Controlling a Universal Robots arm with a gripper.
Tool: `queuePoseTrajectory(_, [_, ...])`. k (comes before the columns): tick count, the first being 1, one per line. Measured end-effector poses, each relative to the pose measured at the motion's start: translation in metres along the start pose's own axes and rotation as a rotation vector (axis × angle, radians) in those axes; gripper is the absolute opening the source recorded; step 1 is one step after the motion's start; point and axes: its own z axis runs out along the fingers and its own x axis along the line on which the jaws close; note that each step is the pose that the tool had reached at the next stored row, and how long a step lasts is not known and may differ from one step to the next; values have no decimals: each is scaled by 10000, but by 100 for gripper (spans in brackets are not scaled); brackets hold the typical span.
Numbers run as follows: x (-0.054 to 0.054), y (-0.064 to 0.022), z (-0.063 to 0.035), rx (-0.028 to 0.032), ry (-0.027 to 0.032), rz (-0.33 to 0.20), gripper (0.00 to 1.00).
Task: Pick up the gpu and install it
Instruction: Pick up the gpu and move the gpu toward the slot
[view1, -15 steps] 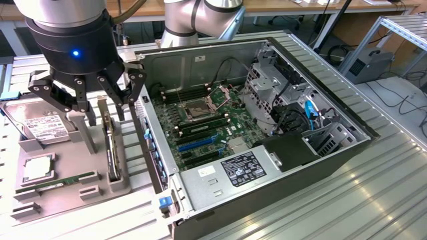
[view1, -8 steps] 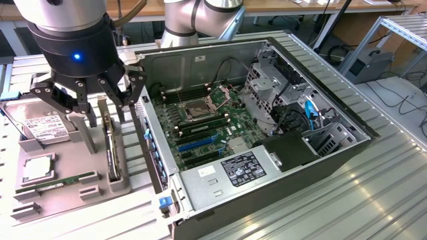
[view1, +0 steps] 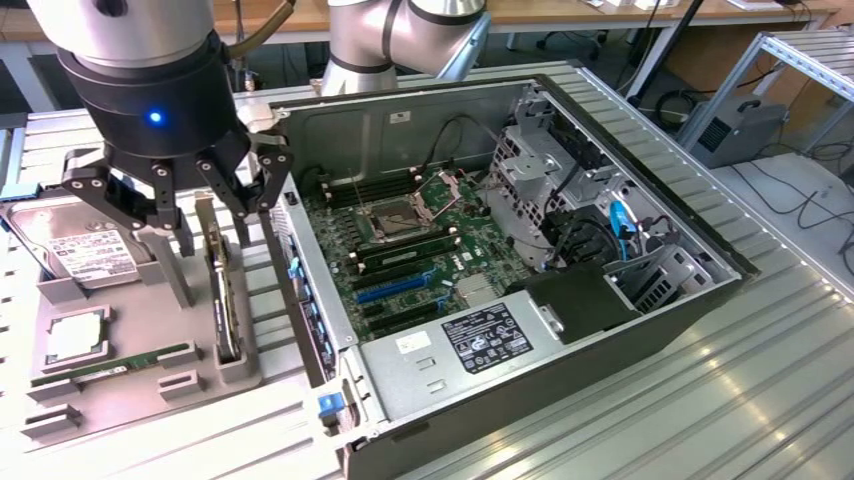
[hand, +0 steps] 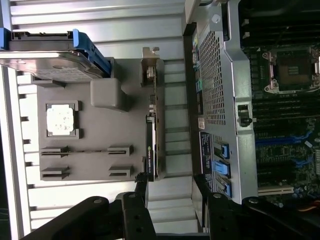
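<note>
Spread gripper (view1: 198, 215) over the gpu (view1: 223, 300), upper left of the frame.
We see the gpu standing on edge in the grey holder (view1: 140, 325), long axis running up and down the frame beside the open computer case (view1: 387, 125) at its right; the jaws stand wide, gripping nothing.

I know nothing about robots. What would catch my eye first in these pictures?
First, the big black gripper on the exterior view's left: it is open and hangs just above a thin card that stands on edge in a grey tray. Next to it lies an opened computer case, its green circuit board laid bare. A hard drive also sits in the tray.
</note>
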Motion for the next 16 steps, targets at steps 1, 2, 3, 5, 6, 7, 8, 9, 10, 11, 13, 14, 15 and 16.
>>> queuePoseTrajectory(1, [0,0,2,0,0,0,48])
queuePoseTrajectory(2, [0,0,5,0,0,0,48])
queuePoseTrajectory(3, [0,0,7,0,0,0,48])
queuePoseTrajectory(5, [0,-1,13,0,0,0,48])
queuePoseTrajectory(6, [1,-1,15,0,0,0,48])
queuePoseTrajectory(7, [1,-1,18,0,0,0,48])
queuePoseTrajectory(8, [1,-1,19,0,0,0,48])
queuePoseTrajectory(9, [1,-1,21,0,0,0,48])
queuePoseTrajectory(10, [1,-1,23,0,0,0,48])
queuePoseTrajectory(11, [1,-1,25,0,0,0,48])
queuePoseTrajectory(13, [1,-1,29,0,0,0,48])
queuePoseTrajectory(14, [1,-1,31,0,0,0,48])
queuePoseTrajectory(15, [1,-2,34,0,-1,0,48])
queuePoseTrajectory(16, [1,-2,35,0,0,0,48])
